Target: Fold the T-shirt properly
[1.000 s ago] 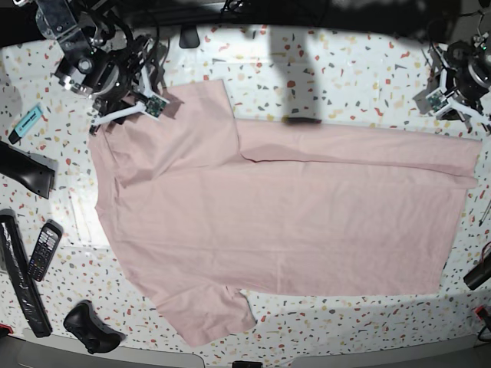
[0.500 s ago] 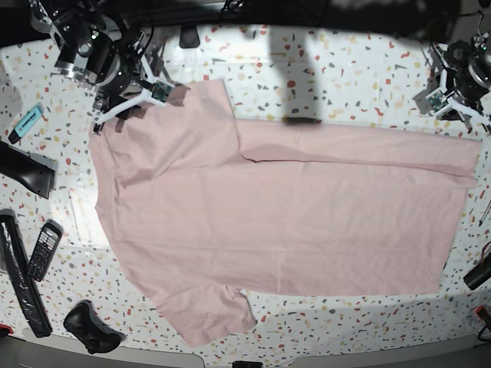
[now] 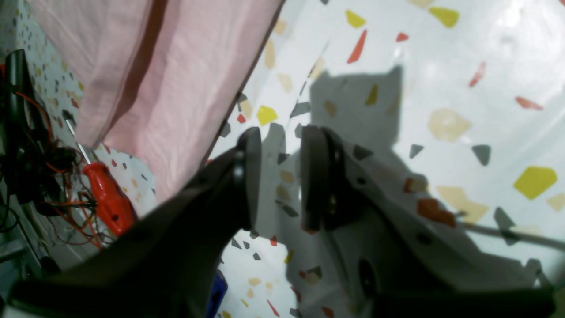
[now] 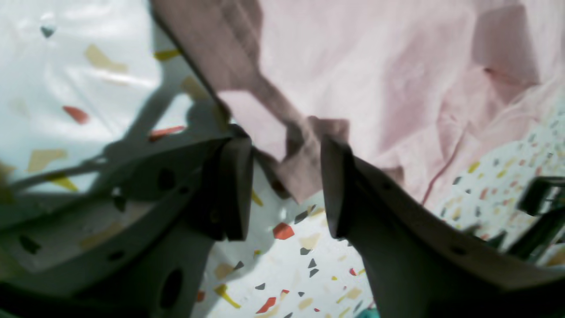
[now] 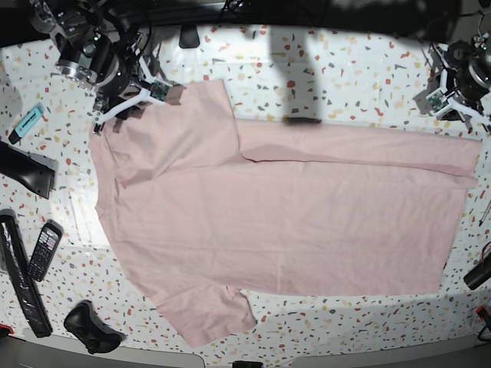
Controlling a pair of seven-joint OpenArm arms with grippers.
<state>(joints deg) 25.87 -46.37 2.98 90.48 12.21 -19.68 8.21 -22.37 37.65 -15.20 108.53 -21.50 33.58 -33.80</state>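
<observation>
The pale pink T-shirt [image 5: 284,222] lies flat across the terrazzo table, plain side up, its far long edge folded over toward the middle; no lettering shows. My right gripper [image 5: 129,107] is at the shirt's far left corner. In the right wrist view this gripper [image 4: 284,194] is open, and a corner of the shirt [image 4: 353,79] lies on the table between the spread fingers, not pinched. My left gripper [image 5: 453,107] hovers over bare table just beyond the shirt's far right corner. In the left wrist view it [image 3: 282,176] is slightly open and empty, with the shirt's edge [image 3: 176,88] to its left.
On the left of the table are a teal marker [image 5: 27,123], a black flat object [image 5: 27,170], a remote [image 5: 44,250], a long black bar [image 5: 21,284] and a black controller [image 5: 90,328]. A red-handled screwdriver [image 3: 108,201] and wires lie past the shirt's right end.
My right arm has shifted and turned slightly, with the gripper still at the shirt's corner. The shirt and left arm have not moved.
</observation>
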